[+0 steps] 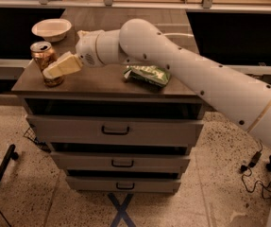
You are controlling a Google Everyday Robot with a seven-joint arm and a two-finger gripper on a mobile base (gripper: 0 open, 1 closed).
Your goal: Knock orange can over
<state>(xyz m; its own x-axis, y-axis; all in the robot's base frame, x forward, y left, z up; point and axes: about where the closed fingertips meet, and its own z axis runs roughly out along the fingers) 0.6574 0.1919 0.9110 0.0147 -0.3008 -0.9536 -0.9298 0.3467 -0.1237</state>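
The orange can stands upright near the left edge of the drawer cabinet's top, with its silver pull-tab top showing. My gripper reaches in from the right on the white arm. It is open, holds nothing, and its pale tips overlap the lower front of the can. I cannot tell if they touch it.
A green chip bag lies on the top to the right of the gripper, under the arm. A white bowl sits behind the can. Below are several closed drawers. Dark stand legs are on the floor to the left.
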